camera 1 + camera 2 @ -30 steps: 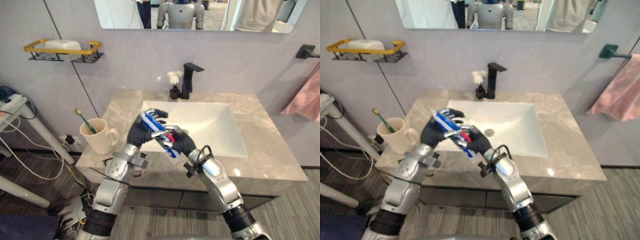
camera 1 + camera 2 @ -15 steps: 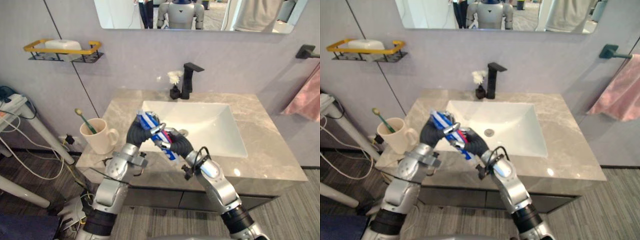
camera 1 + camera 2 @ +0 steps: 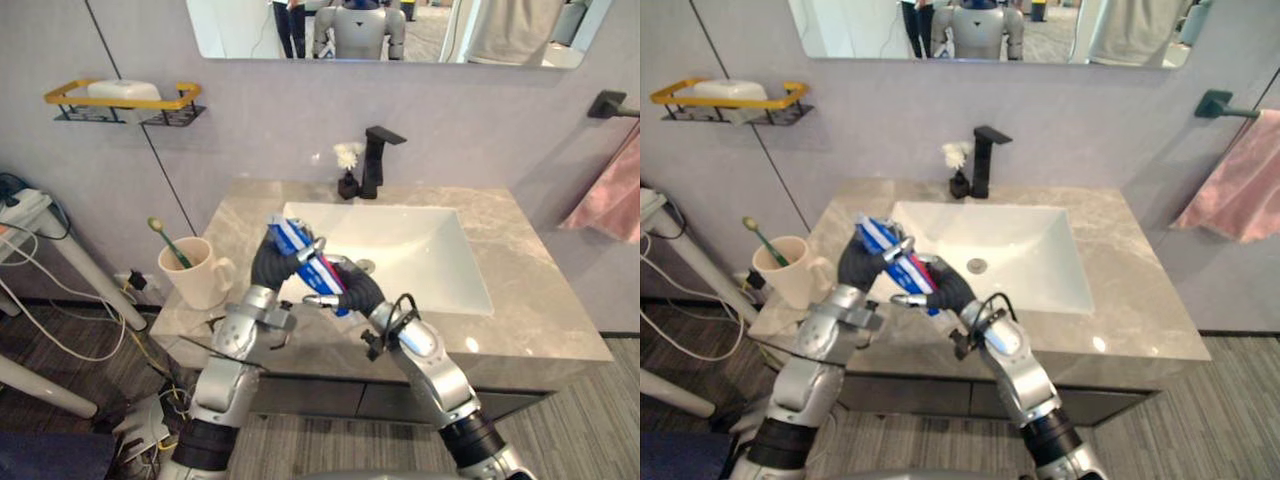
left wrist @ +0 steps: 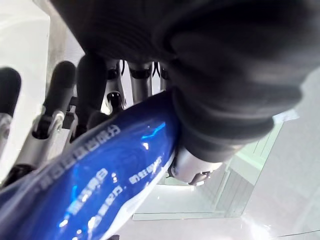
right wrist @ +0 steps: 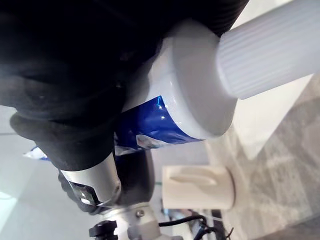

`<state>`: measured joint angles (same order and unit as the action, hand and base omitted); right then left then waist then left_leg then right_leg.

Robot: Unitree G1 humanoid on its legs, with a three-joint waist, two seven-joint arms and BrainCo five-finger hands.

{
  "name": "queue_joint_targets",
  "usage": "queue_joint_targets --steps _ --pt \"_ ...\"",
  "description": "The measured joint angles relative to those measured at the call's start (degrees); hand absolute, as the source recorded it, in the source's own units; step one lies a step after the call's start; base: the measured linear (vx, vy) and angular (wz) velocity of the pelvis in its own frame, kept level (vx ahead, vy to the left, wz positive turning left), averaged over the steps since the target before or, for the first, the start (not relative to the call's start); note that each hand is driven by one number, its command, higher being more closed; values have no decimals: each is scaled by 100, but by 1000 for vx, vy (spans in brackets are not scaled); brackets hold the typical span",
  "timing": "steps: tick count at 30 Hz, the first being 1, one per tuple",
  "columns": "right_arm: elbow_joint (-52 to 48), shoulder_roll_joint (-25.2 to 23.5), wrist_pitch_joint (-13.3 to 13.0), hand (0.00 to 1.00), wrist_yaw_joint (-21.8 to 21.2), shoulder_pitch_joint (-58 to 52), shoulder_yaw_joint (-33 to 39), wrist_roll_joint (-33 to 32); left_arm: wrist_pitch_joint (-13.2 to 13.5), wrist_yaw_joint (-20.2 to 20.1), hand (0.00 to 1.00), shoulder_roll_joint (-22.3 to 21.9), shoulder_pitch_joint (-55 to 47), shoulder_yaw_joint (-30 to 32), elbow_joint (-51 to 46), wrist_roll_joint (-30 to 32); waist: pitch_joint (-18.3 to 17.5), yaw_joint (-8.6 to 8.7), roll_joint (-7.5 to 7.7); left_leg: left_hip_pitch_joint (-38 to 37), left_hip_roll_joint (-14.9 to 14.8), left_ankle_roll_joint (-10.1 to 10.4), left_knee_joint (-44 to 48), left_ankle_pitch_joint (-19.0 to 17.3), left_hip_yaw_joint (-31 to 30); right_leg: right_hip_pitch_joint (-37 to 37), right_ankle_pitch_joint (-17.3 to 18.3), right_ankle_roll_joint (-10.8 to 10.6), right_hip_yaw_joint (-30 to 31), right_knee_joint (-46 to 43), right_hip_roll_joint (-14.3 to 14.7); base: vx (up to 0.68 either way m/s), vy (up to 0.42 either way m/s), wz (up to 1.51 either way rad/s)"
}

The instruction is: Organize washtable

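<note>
A blue, white and red toothpaste tube [image 3: 297,248] hangs tilted above the counter's front left, by the sink's [image 3: 420,250] near corner. My left hand [image 3: 268,268] is shut on its upper end; the blue body [image 4: 100,185] runs under the curled fingers [image 4: 90,85]. My right hand [image 3: 358,293] sits at the lower, capped end with its fingers stretched out flat under the tube. The white ribbed cap [image 5: 265,50] shows just past that palm. A cream mug [image 3: 200,270] with a green toothbrush [image 3: 168,240] stands to the left on the counter.
Black faucet [image 3: 375,160] and a small vase with a white flower [image 3: 348,170] stand behind the basin. A yellow wall shelf with soap [image 3: 120,98] hangs at upper left. A pink towel [image 3: 610,200] hangs at right. Grey marble countertop [image 3: 540,300] runs right of the sink.
The left hand's fingers have curled tighter round the tube's upper end. The right hand's fingers have come off the tube and straightened. The tube has shifted slightly left and up.
</note>
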<state>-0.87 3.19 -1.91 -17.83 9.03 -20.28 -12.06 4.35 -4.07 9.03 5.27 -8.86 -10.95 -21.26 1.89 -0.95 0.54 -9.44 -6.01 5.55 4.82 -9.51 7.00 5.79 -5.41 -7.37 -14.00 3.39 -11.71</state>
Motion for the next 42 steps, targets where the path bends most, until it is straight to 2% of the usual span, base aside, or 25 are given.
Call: queue_joint_targets --steps 4,11,21,24,29,33,38,42 --pt "-1 -48 -64 0 248 0 405 77 14 180 100 6 1 291 -1 -20 -4 -2 21 -23 0 0 -11 0 28 5 0 0 20 -1 1 0 0 -3" --pt "-72 -42 -156 0 417 0 906 90 56 184 100 8 1 500 -293 -59 -2 0 43 -43 0 0 -26 0 36 4 0 0 23 0 3 0 0 0" --pt "-797 -47 -304 0 673 -153 1797 62 231 363 100 -92 -5 1053 -839 -124 5 0 54 -121 0 -1 -70 -3 95 42 0 -1 75 5 9 -20 -4 -2" --pt "-1112 -44 -311 0 647 -443 2158 60 279 417 100 -101 -38 1279 -1263 -164 7 -1 51 -121 -2 1 -81 -3 103 39 0 -1 81 26 16 0 0 0" --pt "-1674 -36 -337 0 663 -983 3409 91 433 431 100 -105 -228 2037 -1924 -111 18 16 34 -140 -3 6 -96 -13 138 41 -1 -1 138 58 27 -2 -3 -2" --pt "-1754 -30 -341 0 772 -1565 4388 231 503 465 100 -105 -565 2705 -2209 125 55 18 -25 -217 -20 18 -89 -68 260 39 -1 -1 229 57 52 -21 -6 -13" --pt "-1733 -93 -298 0 827 -2266 4897 502 505 552 100 -105 -738 3126 -2519 180 77 52 -71 -238 -22 19 -93 -91 363 -17 -6 -9 329 53 62 -22 -7 -12" --pt "-1470 -443 -149 0 878 -2869 4894 741 508 576 100 -106 -930 3345 -2690 264 83 172 -84 -255 -38 26 -96 -105 435 -26 -5 -9 354 53 77 -8 -13 -4"
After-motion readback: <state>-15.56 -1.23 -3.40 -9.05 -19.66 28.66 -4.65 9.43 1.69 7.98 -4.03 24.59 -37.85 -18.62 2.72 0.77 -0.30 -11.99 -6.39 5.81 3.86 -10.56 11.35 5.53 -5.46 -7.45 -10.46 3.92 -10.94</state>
